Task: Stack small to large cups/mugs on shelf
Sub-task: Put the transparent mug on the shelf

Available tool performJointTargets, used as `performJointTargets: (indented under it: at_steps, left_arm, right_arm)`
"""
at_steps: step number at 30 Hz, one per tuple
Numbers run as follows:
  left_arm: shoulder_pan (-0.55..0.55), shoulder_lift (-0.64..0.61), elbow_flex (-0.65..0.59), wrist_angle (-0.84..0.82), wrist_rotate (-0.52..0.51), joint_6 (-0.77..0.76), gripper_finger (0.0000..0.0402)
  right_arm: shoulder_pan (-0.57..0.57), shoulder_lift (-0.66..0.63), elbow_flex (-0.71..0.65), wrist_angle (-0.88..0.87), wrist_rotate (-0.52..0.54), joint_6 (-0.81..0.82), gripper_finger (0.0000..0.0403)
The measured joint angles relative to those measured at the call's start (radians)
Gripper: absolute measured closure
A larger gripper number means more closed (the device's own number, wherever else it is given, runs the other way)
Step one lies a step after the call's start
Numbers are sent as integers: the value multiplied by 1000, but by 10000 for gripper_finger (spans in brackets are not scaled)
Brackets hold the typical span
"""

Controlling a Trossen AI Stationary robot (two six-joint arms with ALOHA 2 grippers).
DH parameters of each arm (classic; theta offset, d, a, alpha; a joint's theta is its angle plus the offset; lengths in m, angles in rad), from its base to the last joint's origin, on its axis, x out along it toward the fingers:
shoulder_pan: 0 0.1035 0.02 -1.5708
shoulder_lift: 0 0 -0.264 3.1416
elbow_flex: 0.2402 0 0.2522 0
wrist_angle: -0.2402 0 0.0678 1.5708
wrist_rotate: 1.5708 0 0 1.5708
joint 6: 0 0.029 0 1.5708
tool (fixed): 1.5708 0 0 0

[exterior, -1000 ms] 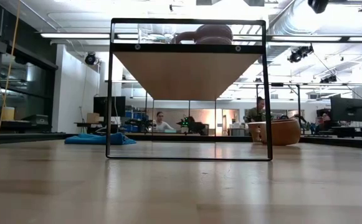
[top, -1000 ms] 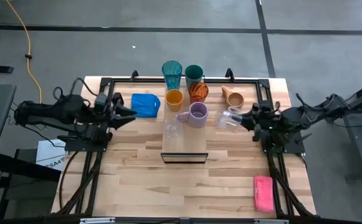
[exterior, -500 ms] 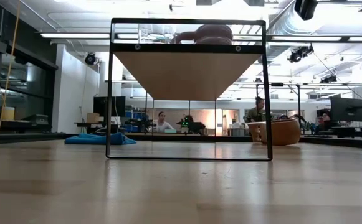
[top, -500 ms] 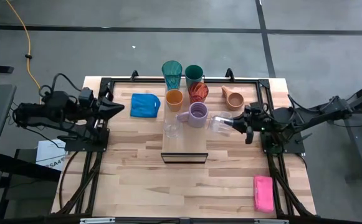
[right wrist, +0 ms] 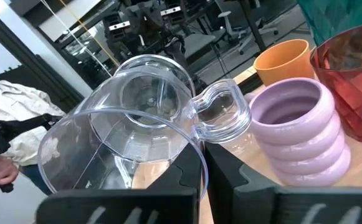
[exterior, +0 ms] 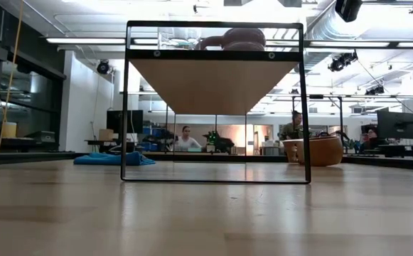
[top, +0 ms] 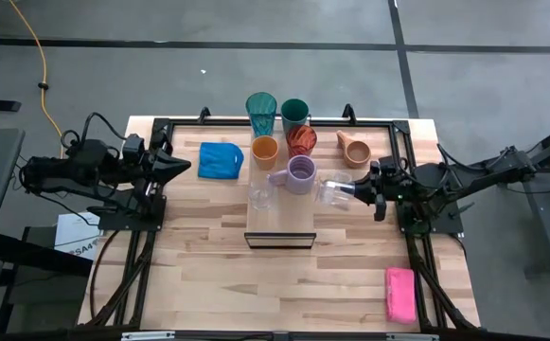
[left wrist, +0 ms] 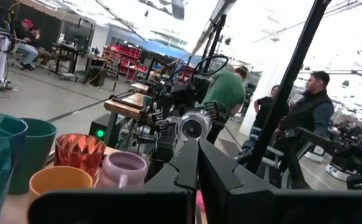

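Right pincer (top: pixel 358 188) clamps the clear glass (top: pixel 334 188) by its thin, slippery, breakable rim; left pincer (top: pixel 187 165) sits closed, empty.

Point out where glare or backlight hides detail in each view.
Low view: bright ceiling lights silhouette the shelf. Left wrist view: the upper right is blown out white, darkening the left gripper. Right wrist view: reflections streak the clear glass mug.

Both arms (top: pixel 76 172) are dark, jointed and slim, with black cables looped along them, each ending in a gripper (top: pixel 182 164) of two flat, black, wedge-shaped fingers (left wrist: pixel 187 168).
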Motion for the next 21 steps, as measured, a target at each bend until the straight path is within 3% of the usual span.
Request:
performJointTargets:
  at_steps: [6,15,21]
  left_arm:
    - [0,0,0,-24,-22,-10,401]
    - [0,0,0,-68,-63,-19,401]
    - [0,0,0,-59,-65,-22,401]
  right_arm:
    - [0,75,125,-122,-4,24,403]
    - [-33,468,618,-796,-73,225,403]
    - [-67,691,825,-1061,-110,432,403]
